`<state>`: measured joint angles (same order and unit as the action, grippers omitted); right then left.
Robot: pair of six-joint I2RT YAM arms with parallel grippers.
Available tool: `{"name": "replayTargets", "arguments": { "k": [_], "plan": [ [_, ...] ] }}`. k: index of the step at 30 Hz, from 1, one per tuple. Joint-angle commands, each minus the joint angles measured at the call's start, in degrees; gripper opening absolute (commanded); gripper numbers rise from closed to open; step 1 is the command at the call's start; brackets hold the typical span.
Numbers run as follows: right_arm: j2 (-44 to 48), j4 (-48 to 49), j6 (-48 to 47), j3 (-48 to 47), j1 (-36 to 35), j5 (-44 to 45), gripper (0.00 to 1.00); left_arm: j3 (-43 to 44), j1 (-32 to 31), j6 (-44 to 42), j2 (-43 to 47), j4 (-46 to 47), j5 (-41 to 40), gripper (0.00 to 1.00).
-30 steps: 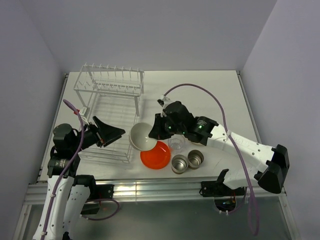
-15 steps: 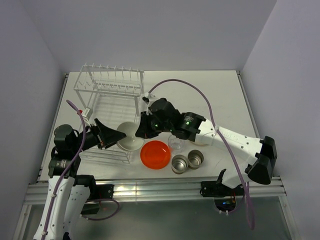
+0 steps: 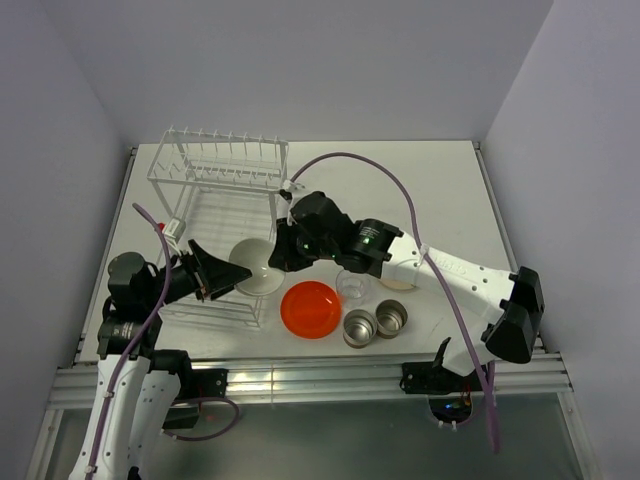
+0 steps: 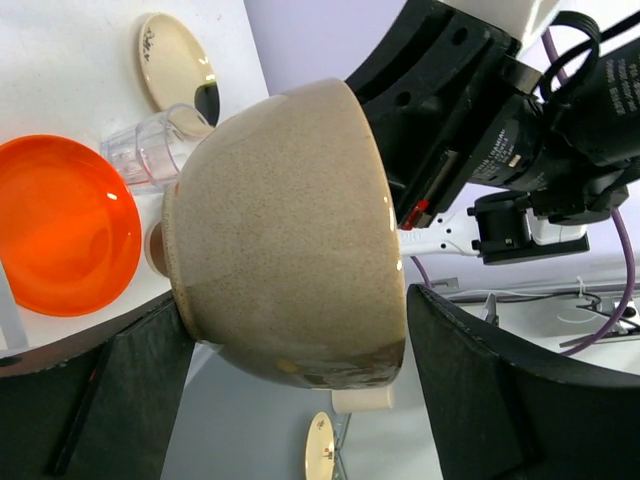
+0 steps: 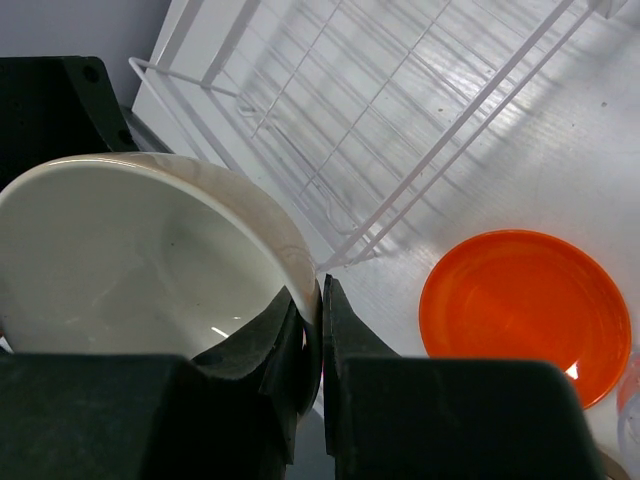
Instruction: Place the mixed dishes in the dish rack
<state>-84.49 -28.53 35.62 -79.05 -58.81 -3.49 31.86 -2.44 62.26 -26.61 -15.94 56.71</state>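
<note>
My right gripper point(image 3: 281, 256) is shut on the rim of the white-beige bowl point(image 3: 256, 273), one finger inside and one outside, and holds it up over the near right corner of the dish rack point(image 3: 215, 215). My left gripper point(image 3: 231, 273) is open, its two fingers flanking the bowl point(image 4: 290, 230) with a gap on each side. The orange-red plate point(image 3: 310, 308), the clear glass point(image 3: 352, 286) and two steel cups point(image 3: 360, 327) point(image 3: 391, 317) sit on the table to the right of the rack. The cream plate point(image 4: 175, 70) lies to the right of the glass point(image 4: 150, 150).
The rack's upright prongs point(image 3: 222, 150) stand at its far end; its basket wires point(image 5: 400, 120) show beneath the bowl point(image 5: 130, 260). The right arm's purple cable point(image 3: 400, 190) arches over the middle of the table. The table's front rail point(image 3: 300, 380) runs along the near edge.
The right arm has carried the bowl left, away from the orange plate and in between the left gripper's fingers. The left jaws have narrowed slightly.
</note>
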Motion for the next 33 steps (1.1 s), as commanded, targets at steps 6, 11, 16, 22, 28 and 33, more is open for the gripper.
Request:
{"name": "replayTargets", "arguments": {
  "k": [6,11,16,22,28,33],
  "plan": [
    [-1.29,4.27,-0.99,-4.71,-0.87,1.64,0.00,1.37,0.15,2.07,-0.81,3.81,-0.81,0.73],
    [-2.43,4.54,-1.16,-5.06,-0.96,1.73,0.00,1.63,0.15,3.22,-0.46,5.49,-1.77,0.59],
    [-4.37,3.84,-1.78,-6.73,-0.87,1.55,0.00,3.30,0.15,0.06,-0.29,1.10,-5.81,0.34],
    [-7.27,3.58,-2.22,-9.28,-0.87,1.03,0.07,4.70,0.15,-3.46,0.42,-5.31,-9.77,0.05],
    [-8.85,4.01,-2.57,-9.90,-0.87,1.20,0.10,6.72,0.15,-6.53,0.86,-10.15,-13.73,0.00],
    [-8.68,3.92,-3.01,-9.29,-0.70,1.46,0.14,8.31,0.15,-8.65,0.86,-13.23,-16.71,0.00]
  ]
}}
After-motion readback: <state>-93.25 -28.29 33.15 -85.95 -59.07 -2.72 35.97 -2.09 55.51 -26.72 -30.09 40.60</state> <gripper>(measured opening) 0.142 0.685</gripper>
